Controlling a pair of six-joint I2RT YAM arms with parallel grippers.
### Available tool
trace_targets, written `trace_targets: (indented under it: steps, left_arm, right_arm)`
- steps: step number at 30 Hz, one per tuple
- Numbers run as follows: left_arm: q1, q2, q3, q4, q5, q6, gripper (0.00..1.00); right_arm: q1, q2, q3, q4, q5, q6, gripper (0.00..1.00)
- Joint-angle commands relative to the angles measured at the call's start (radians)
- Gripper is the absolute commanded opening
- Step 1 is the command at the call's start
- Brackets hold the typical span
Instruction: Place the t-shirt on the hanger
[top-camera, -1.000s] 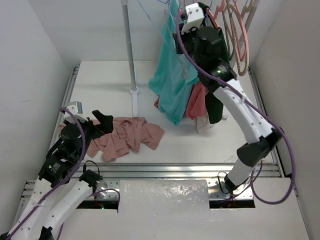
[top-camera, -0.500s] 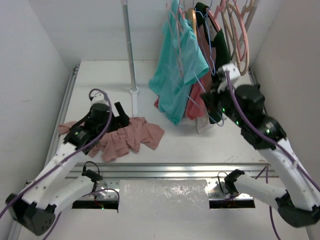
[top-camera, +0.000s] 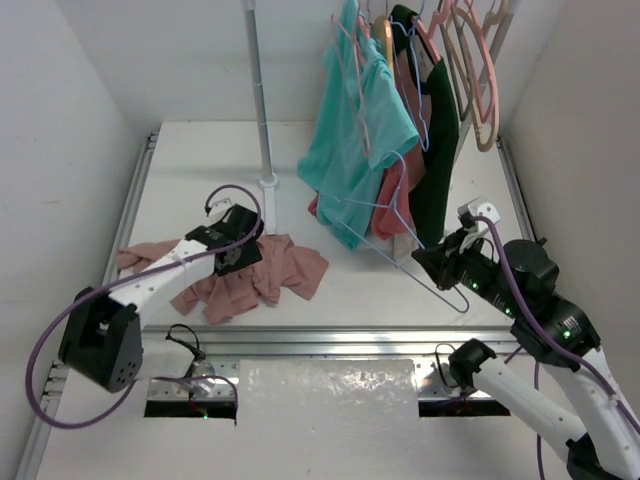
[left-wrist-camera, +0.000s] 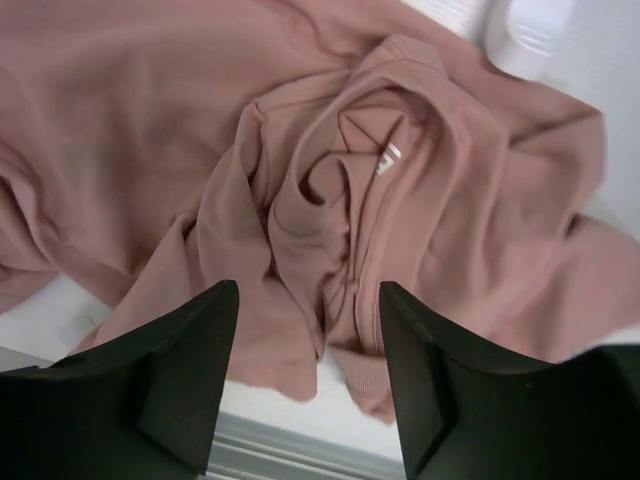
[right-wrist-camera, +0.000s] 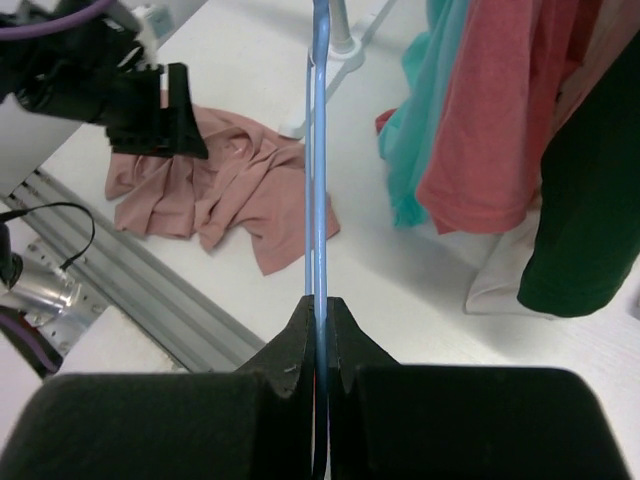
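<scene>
The dusty pink t-shirt (top-camera: 262, 277) lies crumpled on the table at the left; it also shows in the left wrist view (left-wrist-camera: 400, 200) and the right wrist view (right-wrist-camera: 230, 190). My left gripper (top-camera: 236, 254) is open, its jaws (left-wrist-camera: 305, 300) spread just above the shirt's folds near the collar. My right gripper (top-camera: 428, 262) is shut on the pale blue wire hanger (top-camera: 372, 238), holding it off the rack in front of the hanging clothes. In the right wrist view the hanger wire (right-wrist-camera: 318, 150) runs straight up from the closed jaws (right-wrist-camera: 318, 305).
A rack pole (top-camera: 262, 100) stands on its base (top-camera: 268, 185) right behind the shirt. A teal t-shirt (top-camera: 350, 150), a coral garment (top-camera: 392, 200) and a dark green garment (top-camera: 437, 170) hang at the back, with pink and wooden hangers (top-camera: 480, 60). A metal rail (top-camera: 350, 340) lines the table's near edge.
My right arm has come down from the rack toward the front right, bringing the blue hanger with it. My left arm has reached right, over the pink t-shirt.
</scene>
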Motion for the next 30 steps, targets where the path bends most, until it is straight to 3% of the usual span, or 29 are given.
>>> trace_targets:
  steps: [1, 13, 21, 24, 27, 30]
  left_arm:
    - [-0.003, 0.059, 0.073, 0.044, -0.068, -0.07, 0.54]
    - [-0.001, 0.181, 0.09, 0.063, -0.196, -0.145, 0.55]
    - [0.002, 0.24, 0.127, 0.066, -0.256, -0.169, 0.43]
    - [0.002, 0.229, 0.127, 0.076, -0.257, -0.168, 0.36]
    - [0.003, 0.243, 0.123, 0.076, -0.262, -0.168, 0.14]
    - [0.003, 0.244, 0.105, 0.093, -0.248, -0.163, 0.1]
  right_arm:
    - [0.005, -0.009, -0.014, 0.019, -0.048, 0.002, 0.0]
    - [0.006, -0.021, -0.079, 0.042, -0.15, -0.013, 0.0]
    - [0.006, -0.009, -0.108, 0.059, -0.199, -0.004, 0.0]
    - [0.005, -0.001, -0.116, 0.063, -0.205, -0.007, 0.0]
    - [0.006, -0.004, -0.119, 0.069, -0.208, -0.004, 0.0]
    - [0.006, 0.002, -0.116, 0.063, -0.206, -0.009, 0.0]
